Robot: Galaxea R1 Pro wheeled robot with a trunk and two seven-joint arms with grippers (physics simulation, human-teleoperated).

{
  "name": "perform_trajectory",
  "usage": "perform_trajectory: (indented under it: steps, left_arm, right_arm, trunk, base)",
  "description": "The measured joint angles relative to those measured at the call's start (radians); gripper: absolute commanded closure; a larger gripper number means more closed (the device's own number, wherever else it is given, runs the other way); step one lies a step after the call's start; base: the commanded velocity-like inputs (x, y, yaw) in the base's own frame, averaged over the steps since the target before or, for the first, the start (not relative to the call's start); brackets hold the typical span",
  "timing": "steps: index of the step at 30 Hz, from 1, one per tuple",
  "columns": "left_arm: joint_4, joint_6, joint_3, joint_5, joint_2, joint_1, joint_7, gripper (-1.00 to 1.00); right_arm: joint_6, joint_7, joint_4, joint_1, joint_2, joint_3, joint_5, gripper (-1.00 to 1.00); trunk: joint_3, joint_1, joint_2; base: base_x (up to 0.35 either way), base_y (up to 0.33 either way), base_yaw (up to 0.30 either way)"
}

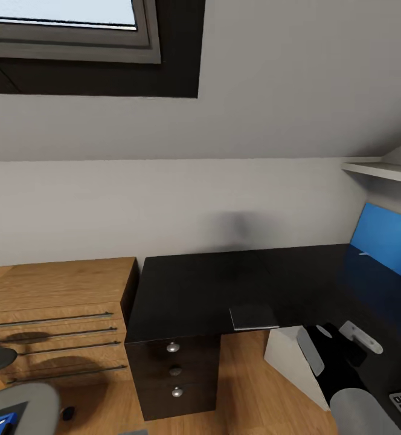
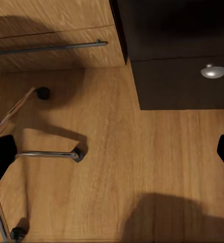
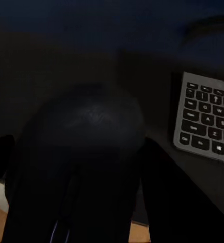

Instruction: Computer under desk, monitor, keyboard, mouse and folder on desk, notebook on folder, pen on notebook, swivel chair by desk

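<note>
Gripping: right gripper [image 3: 76, 167] is pinching the mouse [image 3: 81, 152] above the desk [image 1: 224, 284].
Keyboard [image 3: 205, 124]: lying just beside it.
Risk: mouse might be slipping off the near desk edge.
Left gripper [image 2: 112, 152]: hanging open over floor.

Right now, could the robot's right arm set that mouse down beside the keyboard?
Probably yes. The right gripper holds the mouse over the desk, and bare desktop shows between it and the keyboard.

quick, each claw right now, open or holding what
Left claw: open, empty, over the wooden floor.
Right claw: shut on the small black rounded mouse, beside the black-keyed keyboard.
</note>
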Motion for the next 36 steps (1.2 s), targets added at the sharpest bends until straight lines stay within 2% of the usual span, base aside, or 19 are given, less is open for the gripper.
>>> perform_trajectory:
  steps: [1, 4, 7, 13, 14, 15, 18, 28, 36]
  left_arm:
    - [0.002, 0.000, -0.001, 0.000, 0.000, 0.000, 0.000, -1.00]
    - [0.007, -0.001, -0.003, -0.001, -0.002, 0.000, 0.000, -1.00]
    - [0.008, -0.002, -0.008, -0.001, -0.003, 0.000, 0.001, -1.00]
    - [0.006, -0.002, -0.010, -0.002, -0.010, 0.000, 0.003, -1.00]
    - [0.006, -0.002, -0.010, -0.002, -0.011, 0.000, 0.003, -1.00]
    - [0.007, -0.002, -0.010, -0.002, -0.014, 0.000, 0.001, -1.00]
    - [0.007, -0.001, -0.010, -0.001, -0.016, 0.000, 0.001, -1.00]
    - [0.007, -0.001, -0.011, 0.000, -0.017, 0.000, 0.000, -1.00]
    - [0.007, 0.000, -0.010, 0.000, -0.016, 0.000, 0.000, -1.00]
  right_arm:
    - [-0.003, -0.001, 0.013, -0.008, -0.005, 0.000, 0.000, 1.00]
    - [-0.033, -0.003, 0.111, -0.059, -0.042, 0.000, 0.002, 1.00]
    - [-0.049, -0.002, 0.176, -0.101, -0.064, 0.000, 0.003, 1.00]
    - [-0.058, 0.029, 0.224, -0.174, -0.098, 0.004, 0.003, 1.00]
    - [-0.060, 0.039, 0.226, -0.176, -0.100, 0.003, 0.002, 1.00]
    - [-0.129, 0.155, 0.282, -0.183, -0.100, 0.001, 0.001, 1.00]
    - [-0.180, 0.196, 0.368, -0.185, -0.098, -0.001, 0.001, 1.00]
    - [-0.187, 0.181, 0.377, -0.185, -0.096, -0.003, -0.003, 1.00]
    - [-0.188, 0.184, 0.381, -0.185, -0.096, -0.002, -0.006, 1.00]
  trunk:
    - [0.000, 0.000, 0.000]
    - [0.000, 0.000, 0.000]
    - [0.000, 0.000, 0.000]
    - [0.000, 0.000, 0.000]
    - [0.000, 0.000, 0.000]
    - [0.000, 0.000, 0.000]
    - [0.000, 0.000, 0.000]
    - [0.000, 0.000, 0.000]
    - [0.000, 0.000, 0.000]
  base:
    - [0.000, 0.000, 0.000]
    - [0.000, 0.000, 0.000]
    - [0.000, 0.000, 0.000]
    - [0.000, 0.000, 0.000]
    - [0.000, 0.000, 0.000]
    - [0.000, 0.000, 0.000]
    - [0.000, 0.000, 0.000]
    - [0.000, 0.000, -0.003]
    - [0.000, 0.000, -0.232]
